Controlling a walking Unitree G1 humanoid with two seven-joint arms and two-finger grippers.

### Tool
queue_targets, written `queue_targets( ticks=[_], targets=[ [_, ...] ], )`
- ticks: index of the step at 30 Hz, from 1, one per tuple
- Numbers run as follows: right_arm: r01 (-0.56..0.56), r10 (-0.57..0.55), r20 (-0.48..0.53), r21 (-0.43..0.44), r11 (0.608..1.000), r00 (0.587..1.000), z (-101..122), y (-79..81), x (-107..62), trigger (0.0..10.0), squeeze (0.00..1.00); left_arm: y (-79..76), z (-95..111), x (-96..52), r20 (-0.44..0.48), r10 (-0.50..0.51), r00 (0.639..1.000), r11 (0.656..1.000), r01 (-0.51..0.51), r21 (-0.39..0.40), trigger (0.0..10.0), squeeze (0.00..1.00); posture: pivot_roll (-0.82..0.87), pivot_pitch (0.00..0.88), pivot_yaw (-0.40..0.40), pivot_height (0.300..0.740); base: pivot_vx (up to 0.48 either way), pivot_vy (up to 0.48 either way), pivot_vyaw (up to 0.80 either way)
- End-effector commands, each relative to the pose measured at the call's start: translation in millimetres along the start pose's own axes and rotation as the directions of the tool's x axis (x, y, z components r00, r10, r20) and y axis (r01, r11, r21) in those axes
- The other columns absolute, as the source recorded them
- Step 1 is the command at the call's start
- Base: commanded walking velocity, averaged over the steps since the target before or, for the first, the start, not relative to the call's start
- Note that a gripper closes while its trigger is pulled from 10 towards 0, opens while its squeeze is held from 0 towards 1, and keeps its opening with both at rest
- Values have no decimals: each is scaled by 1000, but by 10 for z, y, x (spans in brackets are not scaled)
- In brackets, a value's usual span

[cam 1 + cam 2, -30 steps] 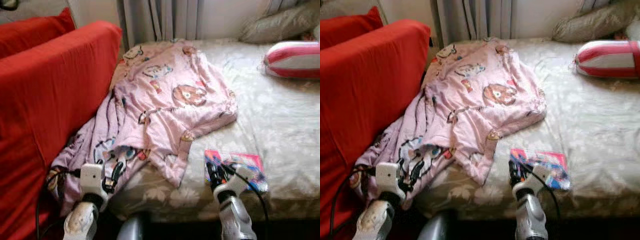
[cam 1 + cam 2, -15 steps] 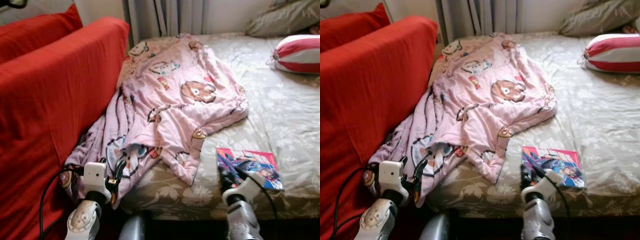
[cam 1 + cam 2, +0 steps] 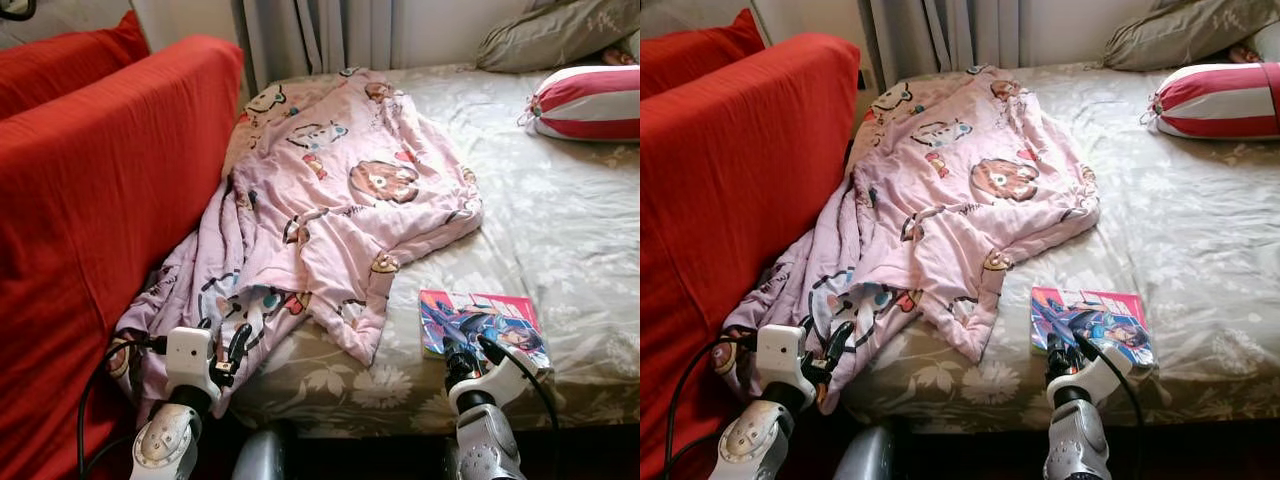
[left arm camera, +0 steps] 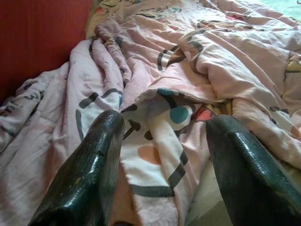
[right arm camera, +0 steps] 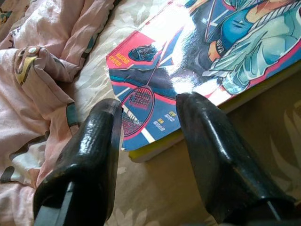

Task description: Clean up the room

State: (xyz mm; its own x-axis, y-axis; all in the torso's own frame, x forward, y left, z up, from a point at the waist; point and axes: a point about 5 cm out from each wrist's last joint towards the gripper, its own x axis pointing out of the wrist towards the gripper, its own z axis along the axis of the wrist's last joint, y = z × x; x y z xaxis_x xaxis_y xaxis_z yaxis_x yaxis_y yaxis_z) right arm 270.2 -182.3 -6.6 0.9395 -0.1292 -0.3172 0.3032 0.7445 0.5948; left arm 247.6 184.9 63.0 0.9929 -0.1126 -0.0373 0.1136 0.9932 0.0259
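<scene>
A crumpled pink cartoon-print blanket (image 3: 330,210) lies across the left side of the bed and hangs over its front left corner. My left gripper (image 3: 228,352) is open just in front of the hanging edge of the blanket (image 4: 160,155), nothing between its fingers (image 4: 89,174). A glossy colourful book (image 3: 480,322) lies flat near the bed's front edge on the right. My right gripper (image 3: 462,352) is open, low and close to the near corner of the book (image 5: 188,75), not touching it.
A red sofa (image 3: 90,200) stands tight against the bed's left side. A red-and-white striped cushion (image 3: 585,102) and a grey pillow (image 3: 550,32) lie at the far right of the floral bedsheet (image 3: 560,230). Curtains (image 3: 320,35) hang behind.
The camera has shifted and the bed sits a little differently in view. Both grippers stay low at the bed's front edge, the right one slightly further right, near the book.
</scene>
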Motion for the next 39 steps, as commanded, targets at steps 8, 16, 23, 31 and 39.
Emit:
queue_targets(
  ticks=[8,16,23,31,39],
  targets=[
    [6,-6,-17,12,1000,1000,-44,14,-6,10000,0,26,15,-6,-1,2,1000,1000,-2,13,10000,0,106,0,89,570,0,0,0],
    [90,-92,7,115,989,996,34,-190,-12,10000,0,62,21,-33,-7,-3,1000,1000,3,28,10000,0,139,0,125,570,0,0,0],
    [149,-165,48,238,960,985,161,-380,-12,10000,0,99,37,-42,-13,-15,1000,999,16,48,10000,0,132,0,124,570,0,0,0],
    [124,-141,57,239,963,988,173,-351,13,10000,0,93,47,-37,-11,-17,1000,999,17,46,10000,0,131,0,122,570,0,0,0],
    [148,-169,45,304,941,985,175,-361,32,10000,0,126,66,-67,-11,-14,1000,998,15,54,10000,0,151,0,130,570,0,0,0]
  ],
)
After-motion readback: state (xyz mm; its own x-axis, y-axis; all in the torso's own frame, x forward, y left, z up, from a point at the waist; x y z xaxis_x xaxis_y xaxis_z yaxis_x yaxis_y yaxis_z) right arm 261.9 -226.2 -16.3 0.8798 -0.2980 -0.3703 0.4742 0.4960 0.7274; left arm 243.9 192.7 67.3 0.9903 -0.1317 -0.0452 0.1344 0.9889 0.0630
